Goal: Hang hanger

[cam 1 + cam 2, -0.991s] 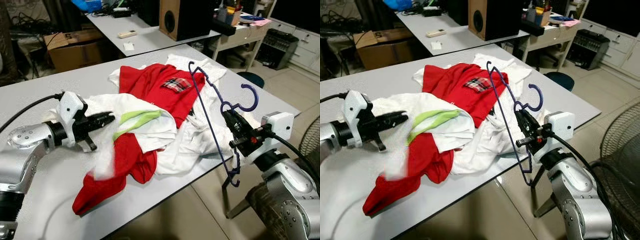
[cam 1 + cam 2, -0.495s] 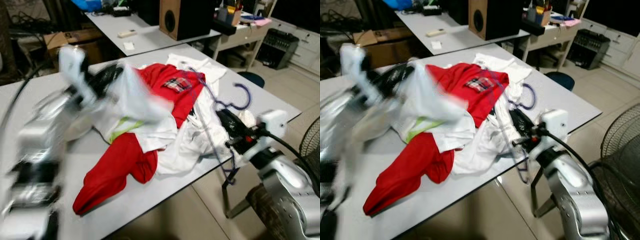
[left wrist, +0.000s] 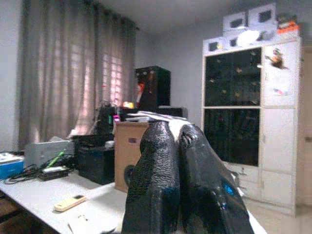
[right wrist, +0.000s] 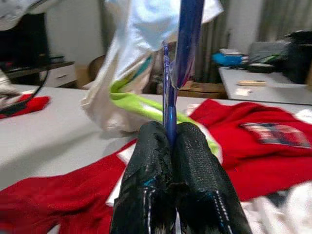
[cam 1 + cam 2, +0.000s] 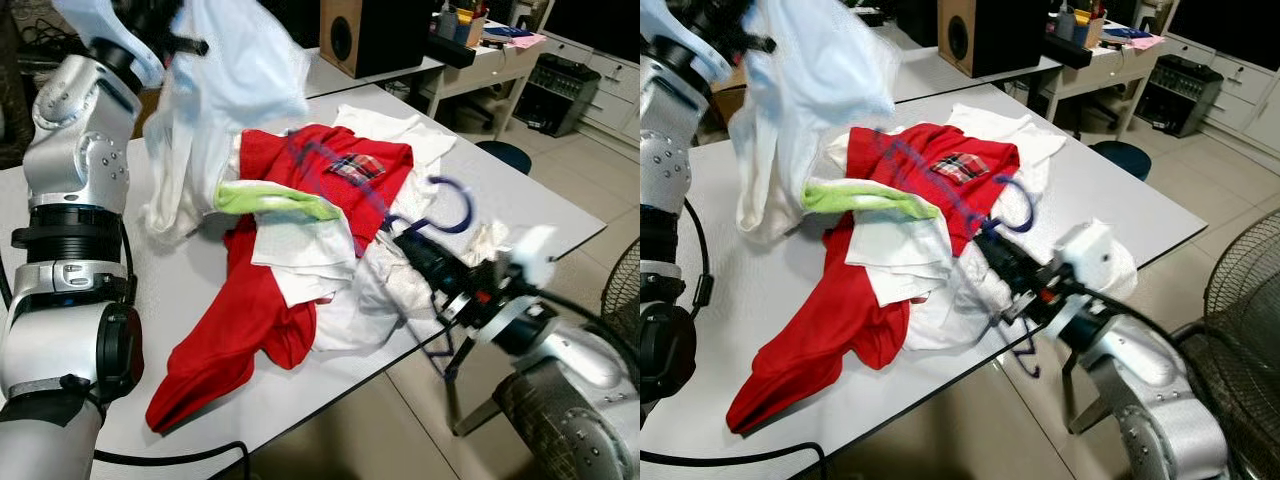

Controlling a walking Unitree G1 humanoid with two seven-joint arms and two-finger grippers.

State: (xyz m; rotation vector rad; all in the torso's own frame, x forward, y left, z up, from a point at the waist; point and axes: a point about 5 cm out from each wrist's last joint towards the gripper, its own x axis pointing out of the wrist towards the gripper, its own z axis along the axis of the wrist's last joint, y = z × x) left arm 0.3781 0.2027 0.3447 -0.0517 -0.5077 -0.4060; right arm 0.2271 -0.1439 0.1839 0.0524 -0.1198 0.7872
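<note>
Hanger position: the blue wire hanger is clamped between the closed fingers of the right gripper, low over the clothes pile at the near edge of the white table. Its hook curls up behind the gripper and its frame reaches across the red shirt, blurred by motion. The right wrist view shows the blue wire pinched in the seam between the two black fingers.

Left gripper position: raised high at the far left, fingers pressed together on a white garment that hangs down from it onto the table. A lime-green trimmed piece lies at its lower end. The lift appears intended to separate this garment from the heap and let it hang free so the hanger can be threaded into it.

Change over the last second:
- The left arm has swung from a low, horizontal reach at table height to a high raised pose, carrying the white garment up with it.
- The right gripper has moved inward over the pile, tipping the hanger from near upright to a flatter, leaning attitude.
- The red shirt has stayed in place.
</note>
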